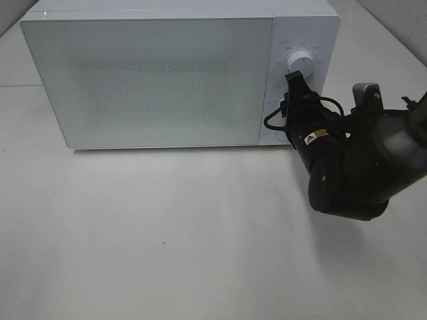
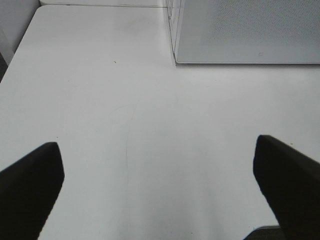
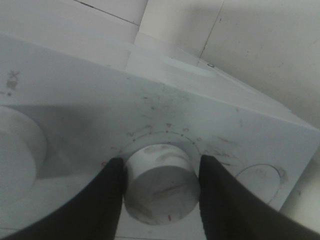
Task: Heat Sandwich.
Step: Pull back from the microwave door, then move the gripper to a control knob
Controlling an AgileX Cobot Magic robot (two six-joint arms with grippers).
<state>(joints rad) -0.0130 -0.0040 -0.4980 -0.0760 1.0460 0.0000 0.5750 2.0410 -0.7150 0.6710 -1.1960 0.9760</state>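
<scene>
On the left, our left gripper [image 2: 156,145] hangs above the bare white table [image 2: 100,75] with its two dark fingers [image 2: 30,187] spread wide and nothing between them. It is out of frame in the high view, while its own camera catches the near left corner of the microwave [image 2: 250,30] just beyond it. In the high view the white microwave [image 1: 153,80] stands at the far side of the table [image 1: 167,233], and its speckled frosted door [image 1: 147,73] is closed. We cannot tell where the sandwich is, because no view shows it and the door panel is too cloudy to see through. Right of the door runs the control panel [image 1: 293,40], with the upper dial [image 1: 300,62] in plain sight. Our right gripper [image 1: 290,105] reaches in from the right and covers the spot just below that dial. Its wrist camera shows the gripper [image 3: 162,167] pinching the lower dial [image 3: 161,192], one black finger [image 3: 107,200] pressed against each side. The upper dial [image 3: 17,150] sits to one side of it and a round button [image 3: 260,175] to the other. A black cable [image 1: 277,120] loops beside the wrist.
</scene>
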